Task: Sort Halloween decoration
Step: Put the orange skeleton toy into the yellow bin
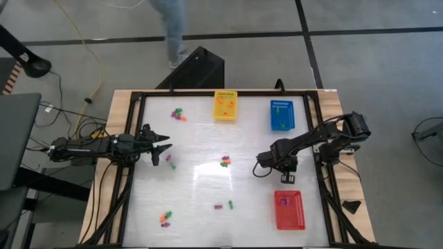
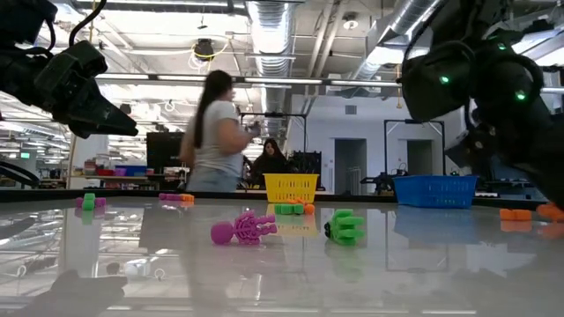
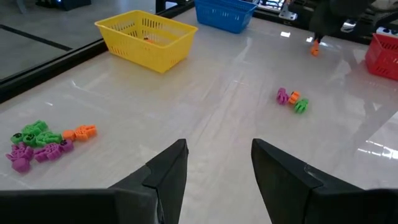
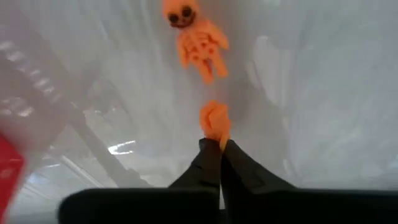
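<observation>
Small orange, green and purple trinkets lie in clusters on the white table: far left [image 1: 178, 114], middle [image 1: 225, 162], near middle [image 1: 223, 205], near left [image 1: 165, 218]. My right gripper [image 4: 219, 144] stands near the red basket [image 1: 289, 209], shut on an orange trinket [image 4: 214, 119]. An orange skeleton trinket [image 4: 194, 40] lies flat on the table just beyond it. My left gripper [image 3: 217, 165] is open and empty above the table's left part [image 1: 160, 149], with a trinket cluster [image 3: 43, 140] beside it. My right gripper pinches one end of the small orange trinket [image 4: 216, 132] between its two fingertips. The fingers point down at the table from above. The rest of the trinket sticks out past the fingertips; whether it is clear of the table, I cannot tell.
A yellow basket [image 1: 225, 106] and a blue basket [image 1: 282, 115] stand at the far edge. A dark frame [image 1: 138, 97] borders the table. A person [image 2: 216, 132] stands in the room beyond the far edge. Bare table lies between the clusters.
</observation>
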You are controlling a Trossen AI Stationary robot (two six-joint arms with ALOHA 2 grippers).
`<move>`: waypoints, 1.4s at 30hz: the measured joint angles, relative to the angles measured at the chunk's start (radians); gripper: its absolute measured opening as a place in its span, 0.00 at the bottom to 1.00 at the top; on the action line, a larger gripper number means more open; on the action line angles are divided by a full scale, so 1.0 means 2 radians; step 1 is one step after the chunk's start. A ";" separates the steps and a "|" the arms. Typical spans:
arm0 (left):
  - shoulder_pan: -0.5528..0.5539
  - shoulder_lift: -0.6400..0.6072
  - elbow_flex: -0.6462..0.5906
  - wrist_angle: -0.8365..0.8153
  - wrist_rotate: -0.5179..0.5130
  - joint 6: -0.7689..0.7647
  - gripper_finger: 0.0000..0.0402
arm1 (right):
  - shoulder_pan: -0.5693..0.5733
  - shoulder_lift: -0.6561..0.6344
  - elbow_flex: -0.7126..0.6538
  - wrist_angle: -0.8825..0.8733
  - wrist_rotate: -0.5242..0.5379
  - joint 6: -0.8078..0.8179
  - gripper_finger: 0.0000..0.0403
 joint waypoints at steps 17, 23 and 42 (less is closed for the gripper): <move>0.000 0.000 0.000 0.000 0.000 0.000 0.42 | -0.080 0.000 0.250 -0.202 0.084 -0.006 0.05; 0.000 0.000 0.000 0.000 0.000 0.000 0.42 | -0.141 0.000 0.304 -0.107 0.106 -0.092 0.05; 0.000 0.000 0.000 0.000 0.000 0.000 0.42 | -0.301 0.162 0.308 0.378 0.110 -0.183 0.12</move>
